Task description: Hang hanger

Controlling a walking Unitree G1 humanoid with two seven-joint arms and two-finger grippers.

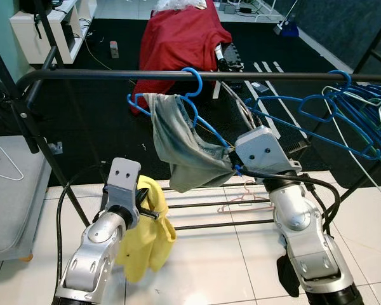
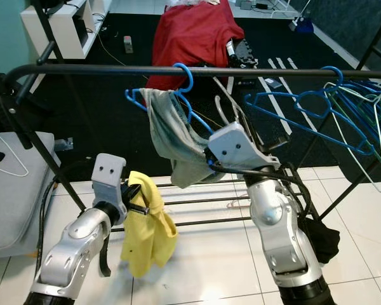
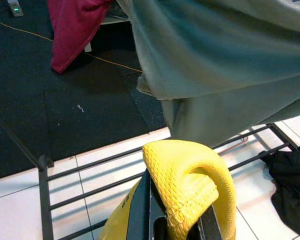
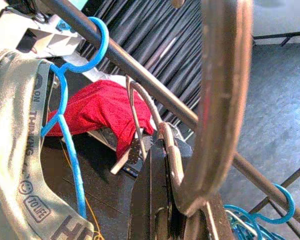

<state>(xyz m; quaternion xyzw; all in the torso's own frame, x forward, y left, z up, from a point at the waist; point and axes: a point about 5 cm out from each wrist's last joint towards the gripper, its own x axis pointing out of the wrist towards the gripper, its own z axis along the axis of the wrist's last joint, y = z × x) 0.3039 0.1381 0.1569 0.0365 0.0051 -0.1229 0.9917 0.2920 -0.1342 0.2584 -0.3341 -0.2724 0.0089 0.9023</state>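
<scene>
I see the right end effector (image 4: 182, 210) clamped on a wire hanger (image 4: 220, 100), just below the rail (image 1: 178, 75) and right of the blue hanger (image 1: 190, 95) carrying grey cloth (image 1: 181, 149). My left end effector (image 3: 177, 225) grips a yellow cloth (image 3: 190, 180) low on the left.

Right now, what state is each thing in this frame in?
blue hanger: hooked on the rail, grey garment draped on it.
right gripper: fingers shut on a metal hanger, below the rail.
left gripper: shut on a yellow cloth.
spare hangers: bunched on the rail's right end.
red cloth: draped behind the rack.
</scene>
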